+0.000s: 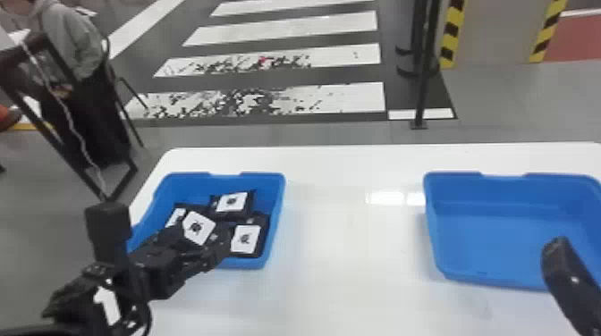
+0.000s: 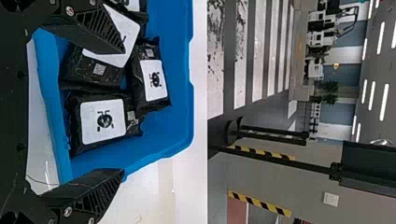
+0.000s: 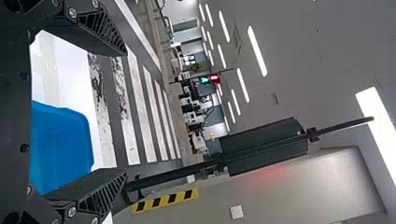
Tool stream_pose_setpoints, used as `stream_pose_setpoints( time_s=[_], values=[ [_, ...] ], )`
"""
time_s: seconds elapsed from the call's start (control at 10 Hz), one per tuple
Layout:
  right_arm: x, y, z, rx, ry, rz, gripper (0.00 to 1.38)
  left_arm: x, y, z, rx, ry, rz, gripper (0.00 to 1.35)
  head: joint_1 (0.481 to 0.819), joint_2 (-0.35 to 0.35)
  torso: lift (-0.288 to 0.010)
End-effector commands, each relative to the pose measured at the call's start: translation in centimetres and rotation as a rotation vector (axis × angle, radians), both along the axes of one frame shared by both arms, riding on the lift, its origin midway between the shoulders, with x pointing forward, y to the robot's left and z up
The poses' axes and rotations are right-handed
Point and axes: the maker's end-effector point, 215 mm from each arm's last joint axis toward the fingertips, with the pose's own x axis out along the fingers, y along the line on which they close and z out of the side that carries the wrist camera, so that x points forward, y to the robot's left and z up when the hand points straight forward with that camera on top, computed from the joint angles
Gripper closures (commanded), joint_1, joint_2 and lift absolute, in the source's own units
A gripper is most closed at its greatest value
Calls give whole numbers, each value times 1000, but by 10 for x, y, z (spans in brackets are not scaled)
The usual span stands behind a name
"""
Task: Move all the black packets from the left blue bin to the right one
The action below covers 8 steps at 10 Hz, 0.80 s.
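Left Claw Stood Wide Over the Pile, One Finger Out by the Wall

The left claw (image 2: 123, 111) was spread wide, with nothing held between its fingers; one finger hung over the label of a packet in the middle of the pile, whether touching it I could not tell, while the other lay by the right-hand wall of the left bin (image 1: 278, 210).

Between the two, in the wrist camera's line of sight, lay the near-right packet (image 2: 103, 121), label up; it looked the likeliest first pick, and the step in hand seemed to be lining up on it; a straight drop risked landing the outer finger on the rim, so a small shift inward was wanted first, then a slow descent with both fingertips inside the wall.

The far packet (image 2: 154, 79) lay close beside it, and the middle packet (image 1: 196, 227) overlapped its neighbours; a narrower opening would have spared them a shove, and a grip across the body, clear of the crimped ends, should have held best, as the wraps looked soft and apt to slip.

Well apart across the white table (image 1: 349, 277), the right claw (image 3: 126, 112) waited, open and unladen, near the right bin (image 1: 431, 223), where every packet had to go.
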Motion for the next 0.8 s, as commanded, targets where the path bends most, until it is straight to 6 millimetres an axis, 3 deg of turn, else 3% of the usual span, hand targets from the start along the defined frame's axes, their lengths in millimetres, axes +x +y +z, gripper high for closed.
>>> stream_pose_setpoints(
  time_s=[0.0,0.4,0.7],
  values=[
    [1,1,0,8,-4,1,140,20,-2,-14,-2,54,0,142,695,211,-154],
    [1,2,2,14,-11,1,140,44,-29,-44,-35,240,-22,154,695,180,-154],
    [2,3,1,20,-8,3,140,37,-22,-55,-11,368,23,157,695,164,-154]
  ],
)
